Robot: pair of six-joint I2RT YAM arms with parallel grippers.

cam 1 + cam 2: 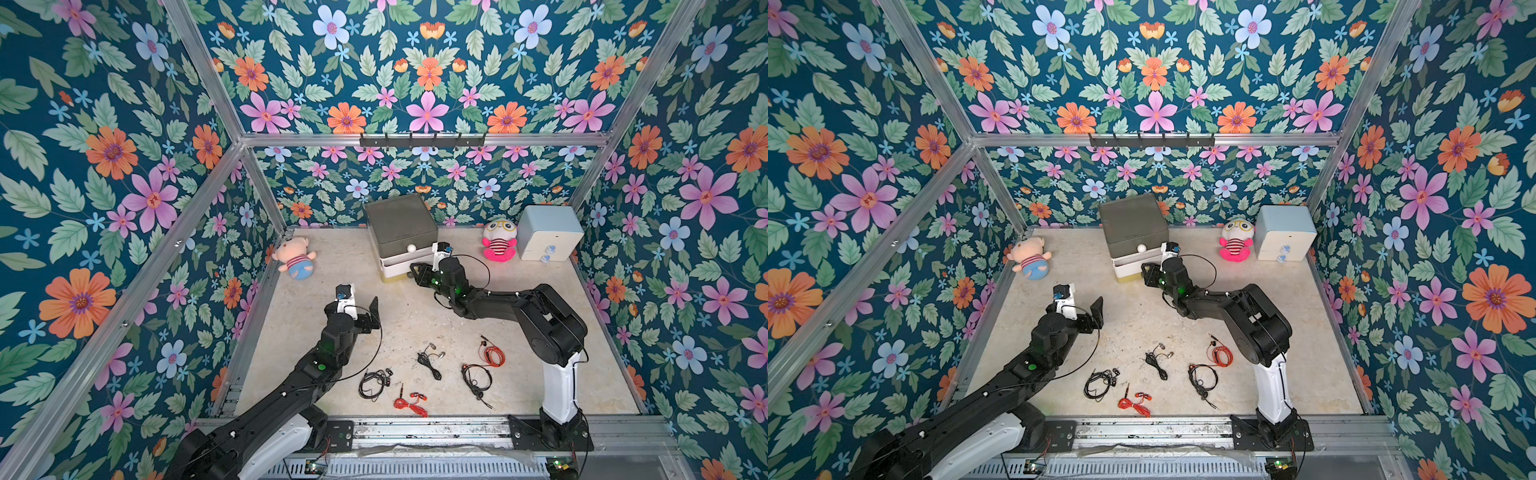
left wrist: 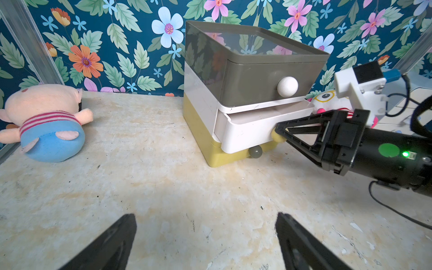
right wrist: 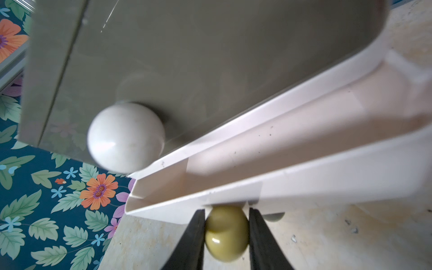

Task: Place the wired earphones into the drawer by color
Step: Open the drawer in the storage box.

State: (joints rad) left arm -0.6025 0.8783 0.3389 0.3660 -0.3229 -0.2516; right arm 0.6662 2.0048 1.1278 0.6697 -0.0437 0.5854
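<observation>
**Right jaws on the yellow knob, earphones all still on the table**

Dark blue floral walls close in my work cell on three sides, over a pale marbled table (image 1: 374, 291). At the far middle stands the drawer unit (image 1: 401, 224), grey on top, white in the middle and yellow at the bottom. Its white drawer (image 2: 243, 135) stands a little way out and shows bare inside.

My right gripper (image 3: 226, 217) reaches to the front of that drawer, with its jaws narrowed onto the round yellow knob (image 3: 226, 243) and a pad on each side of it. My left gripper (image 2: 205, 233) hangs over bare table left of the unit, spread wide and holding nothing.

The wired earphones (image 1: 1156, 361) lie near the front edge, between my two arm bases, as five loose coils of thin cable, each apart from the others:

- The left black set (image 1: 374, 382) is a round loop.
- The middle black set (image 1: 430, 359) is bunched, with silvery buds.
- The right black set (image 1: 478, 380) trails its plug toward the near edge.
- The far red-orange set (image 1: 492, 353) is a tight coil.
- The near red-orange set (image 1: 411, 405) lies nearest the edge, with its buds showing.
</observation>
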